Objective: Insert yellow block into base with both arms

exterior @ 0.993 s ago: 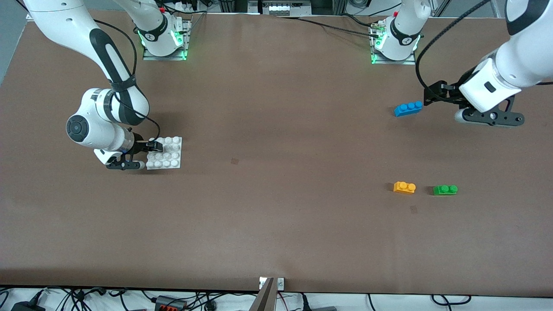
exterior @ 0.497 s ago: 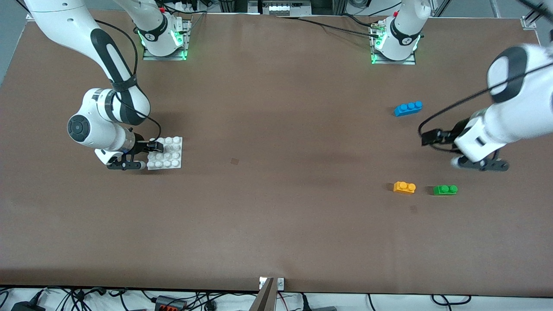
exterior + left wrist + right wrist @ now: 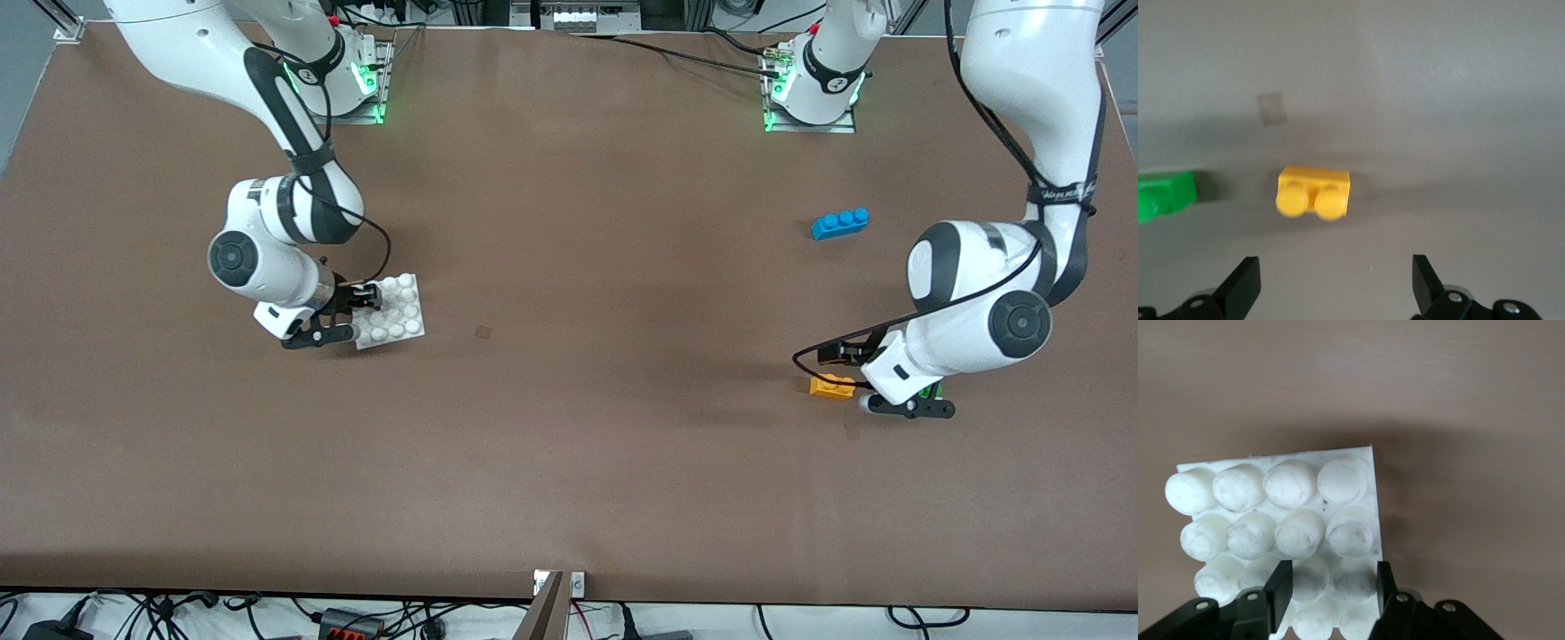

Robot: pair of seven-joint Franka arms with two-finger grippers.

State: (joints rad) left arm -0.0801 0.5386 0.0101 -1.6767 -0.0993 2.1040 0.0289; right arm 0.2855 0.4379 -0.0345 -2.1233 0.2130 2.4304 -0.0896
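Observation:
The white studded base (image 3: pixel 396 311) is gripped at one edge by my right gripper (image 3: pixel 358 298), tilted, toward the right arm's end of the table. In the right wrist view the gripper (image 3: pixel 1331 590) is shut across two studs of the base (image 3: pixel 1278 513), which casts a shadow on the table. The yellow block (image 3: pixel 831 388) lies on the table toward the left arm's end. My left gripper (image 3: pixel 843 366) hangs just over it, open. In the left wrist view the yellow block (image 3: pixel 1313 193) lies ahead of the wide-open left gripper (image 3: pixel 1333 287), not between its fingers.
A green block (image 3: pixel 1165 195) lies beside the yellow one, mostly hidden under the left hand in the front view. A blue block (image 3: pixel 839 222) lies farther from the front camera. Small tape marks (image 3: pixel 483 332) dot the brown table.
The right gripper closed on the base and carried it toward the table's middle, tilting it. The left arm swung down from beside the blue block to over the yellow block.

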